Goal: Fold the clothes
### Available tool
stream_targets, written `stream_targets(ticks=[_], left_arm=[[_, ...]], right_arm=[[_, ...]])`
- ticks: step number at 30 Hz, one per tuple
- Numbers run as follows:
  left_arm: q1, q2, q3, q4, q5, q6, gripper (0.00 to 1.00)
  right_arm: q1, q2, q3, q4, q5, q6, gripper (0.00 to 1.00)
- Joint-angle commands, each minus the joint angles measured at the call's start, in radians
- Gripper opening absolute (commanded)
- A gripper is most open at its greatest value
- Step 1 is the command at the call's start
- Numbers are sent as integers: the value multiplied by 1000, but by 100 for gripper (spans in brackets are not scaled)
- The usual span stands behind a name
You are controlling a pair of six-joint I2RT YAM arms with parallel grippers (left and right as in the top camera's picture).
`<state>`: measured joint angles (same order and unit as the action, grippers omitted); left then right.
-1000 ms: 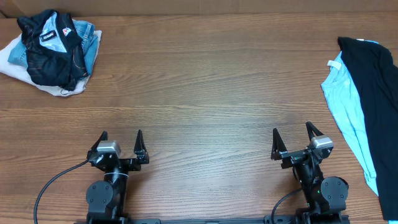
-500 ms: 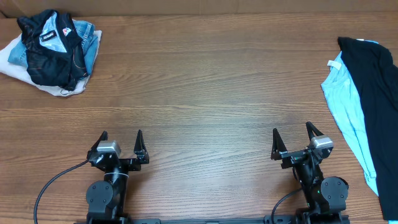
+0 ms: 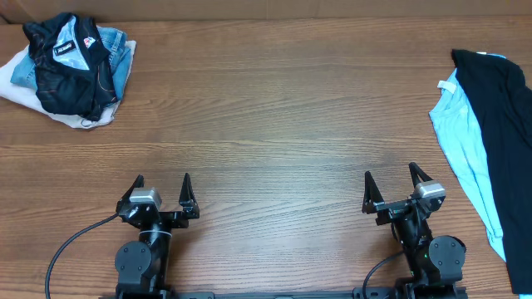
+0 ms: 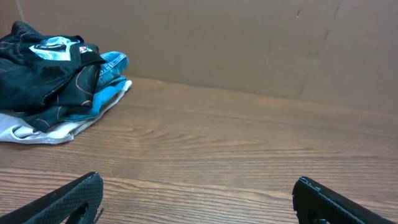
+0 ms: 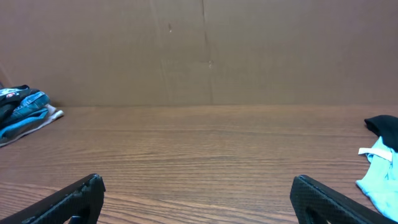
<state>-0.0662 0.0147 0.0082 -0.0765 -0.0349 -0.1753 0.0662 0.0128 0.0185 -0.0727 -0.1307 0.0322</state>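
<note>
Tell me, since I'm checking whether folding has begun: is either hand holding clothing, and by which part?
Nothing is held. The left hand and right hand stand open above the table, apart from the black T-shirt.

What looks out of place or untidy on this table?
Nothing is spilled or damaged. The black T-shirt lies unspread at the right edge of the table, over a light blue T-shirt, running out of view; a dark jacket sits crumpled on a heap at the far left corner.

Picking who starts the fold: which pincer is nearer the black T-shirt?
Right. The black T-shirt lies ahead and right of the right pincer; the left pincer sits far across the table.
</note>
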Motion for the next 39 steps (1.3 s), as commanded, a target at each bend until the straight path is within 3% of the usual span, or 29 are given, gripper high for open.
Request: stream_targets(ticks=[1, 35, 39], left_arm=[[-5, -9, -3, 2, -6, 22, 100], [-5, -9, -3, 2, -6, 22, 100], [-5, -9, -3, 2, -6, 22, 100]], right_arm=[[6, -10, -11, 3, -5, -3, 100], [6, -10, -11, 3, -5, -3, 100], [6, -10, -11, 62, -130, 37, 100]])
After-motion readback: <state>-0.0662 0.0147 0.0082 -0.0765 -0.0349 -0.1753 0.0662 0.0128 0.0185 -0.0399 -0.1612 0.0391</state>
